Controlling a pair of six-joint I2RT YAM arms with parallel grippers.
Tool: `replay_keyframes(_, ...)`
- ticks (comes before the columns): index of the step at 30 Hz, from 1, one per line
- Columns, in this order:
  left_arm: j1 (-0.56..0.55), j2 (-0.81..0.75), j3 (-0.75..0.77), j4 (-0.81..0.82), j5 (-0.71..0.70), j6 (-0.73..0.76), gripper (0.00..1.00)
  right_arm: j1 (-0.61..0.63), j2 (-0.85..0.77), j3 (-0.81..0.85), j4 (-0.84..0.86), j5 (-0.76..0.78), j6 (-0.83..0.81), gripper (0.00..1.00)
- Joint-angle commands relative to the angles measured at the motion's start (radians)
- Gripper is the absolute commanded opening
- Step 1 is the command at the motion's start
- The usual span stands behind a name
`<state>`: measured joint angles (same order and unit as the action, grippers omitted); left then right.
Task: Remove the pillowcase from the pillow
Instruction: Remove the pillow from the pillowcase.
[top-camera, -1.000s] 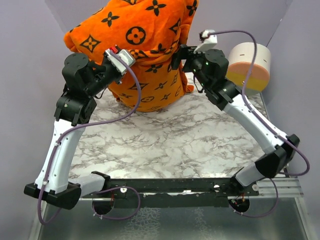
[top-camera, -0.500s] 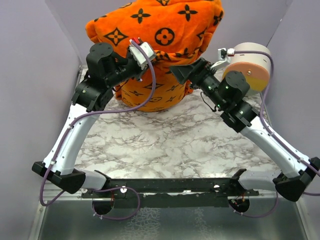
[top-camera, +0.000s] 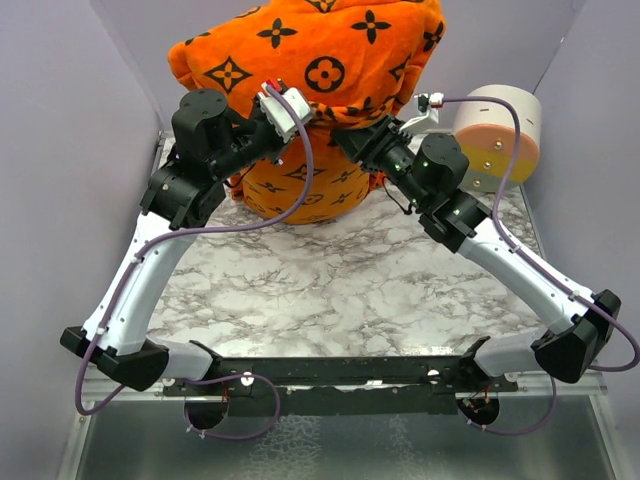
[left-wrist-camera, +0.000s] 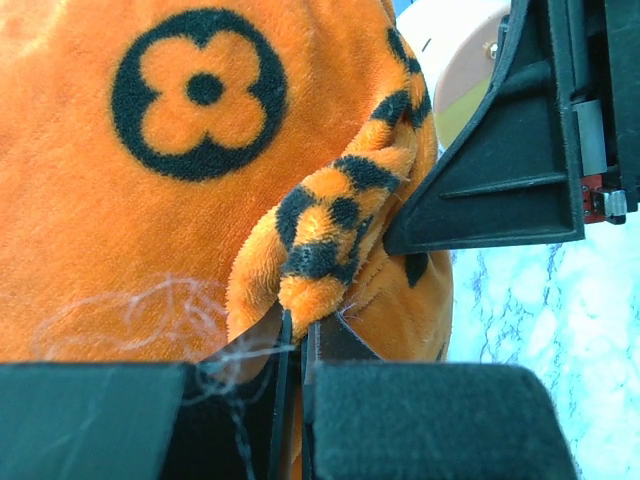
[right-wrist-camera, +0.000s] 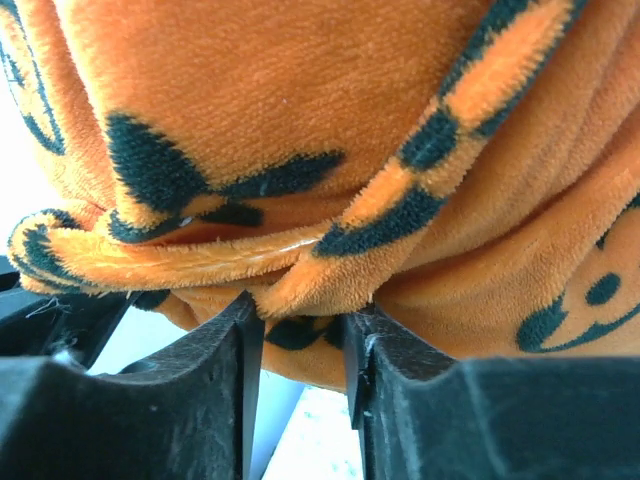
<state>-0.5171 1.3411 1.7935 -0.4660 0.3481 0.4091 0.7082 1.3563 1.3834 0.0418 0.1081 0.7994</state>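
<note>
**Both pairs of fingers on the orange pillowcase at the far end of the table**

The left fingers (left-wrist-camera: 400, 410) are pressed together on a thin ridge of the pillowcase (left-wrist-camera: 150, 200). The pinched fold rises from between their tips as a plush roll of orange and black. A few loose white fibres cling to the left pad.

The right fingers (right-wrist-camera: 150, 400) stand partway apart and are closing on a thicker rolled fold of the hem, which touches both tips. The rest of the cloth hangs just above them.

In the left wrist view the black body of the right fingers sits just beside the left pair's fold, so the two grippers lie close together on the near face of the bundle.

From above, both arms reach forward and inward, and the two grippers meet at the middle of the near side of the bundle. The pillowcase is bright orange plush with black flower and diamond marks. It covers a plump mass that stands tall against the back wall, its lower end on the marbled table (top-camera: 350, 270). The pillow itself is wholly hidden under the cloth.

A round white, orange and yellow cylinder (top-camera: 500, 135) lies at the far right, near the right arm and apart from the bundle.
</note>
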Motion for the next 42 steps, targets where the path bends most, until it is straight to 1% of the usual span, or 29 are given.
replay_keyframes(1, -0.008, -0.065, 0.021, 0.041, -0.025, 0.025, 0.0, 0.004, -0.018, -0.025, 0.014, 0.098, -0.016, 0.33)
replay_keyframes(3, -0.008, -0.075, 0.022, 0.028, -0.021, 0.032, 0.0, 0.005, -0.012, -0.018, 0.015, 0.099, -0.014, 0.33)
replay_keyframes(7, -0.009, -0.106, 0.003, 0.03, -0.023, 0.038, 0.0, 0.005, 0.001, -0.003, 0.002, 0.094, -0.022, 0.25)
replay_keyframes(10, -0.013, -0.132, -0.038, 0.093, -0.035, 0.033, 0.12, 0.006, 0.027, 0.012, -0.017, 0.063, -0.02, 0.13)
replay_keyframes(12, -0.024, -0.137, -0.059, 0.144, -0.057, 0.039, 0.16, 0.017, 0.053, 0.032, -0.034, 0.04, -0.021, 0.08)
replay_keyframes(16, -0.044, -0.146, -0.12, 0.268, -0.09, 0.083, 0.29, 0.068, 0.099, 0.066, -0.05, 0.037, -0.045, 0.04)
replay_keyframes(18, -0.058, -0.156, -0.167, 0.331, -0.106, 0.12, 0.3, 0.088, 0.112, 0.075, -0.049, 0.04, -0.052, 0.02)
replay_keyframes(19, -0.063, -0.157, -0.179, 0.336, -0.109, 0.139, 0.31, 0.095, 0.118, 0.079, -0.048, 0.042, -0.053, 0.02)
replay_keyframes(24, -0.072, -0.17, -0.226, 0.239, -0.081, 0.292, 0.34, 0.104, 0.133, 0.11, -0.056, 0.048, -0.066, 0.01)
replay_keyframes(26, -0.072, -0.18, -0.225, 0.141, -0.069, 0.364, 0.34, 0.104, 0.138, 0.133, -0.065, 0.053, -0.079, 0.01)
replay_keyframes(27, -0.072, -0.186, -0.216, 0.098, -0.068, 0.374, 0.35, 0.104, 0.144, 0.149, -0.071, 0.057, -0.086, 0.01)
replay_keyframes(29, -0.072, -0.206, -0.192, 0.027, -0.062, 0.374, 0.41, 0.103, 0.16, 0.188, -0.088, 0.065, -0.103, 0.01)
replay_keyframes(31, -0.072, -0.228, -0.154, -0.042, -0.034, 0.378, 0.54, 0.103, 0.188, 0.233, -0.109, 0.075, -0.119, 0.01)
replay_keyframes(33, -0.072, -0.247, -0.117, -0.112, -0.005, 0.371, 0.64, 0.103, 0.216, 0.28, -0.128, 0.071, -0.129, 0.01)
replay_keyframes(35, -0.072, -0.257, -0.087, -0.191, 0.014, 0.386, 0.69, 0.103, 0.237, 0.311, -0.137, 0.055, -0.126, 0.01)
replay_keyframes(37, -0.072, -0.269, -0.104, -0.243, 0.003, 0.448, 0.71, 0.103, 0.245, 0.319, -0.129, 0.032, -0.113, 0.01)
replay_keyframes(39, -0.072, -0.293, -0.17, -0.205, -0.043, 0.501, 0.71, 0.105, 0.243, 0.31, -0.122, 0.022, -0.098, 0.01)
replay_keyframes(42, -0.072, -0.31, -0.249, -0.095, -0.099, 0.577, 0.67, 0.105, 0.227, 0.281, -0.113, 0.017, -0.088, 0.01)
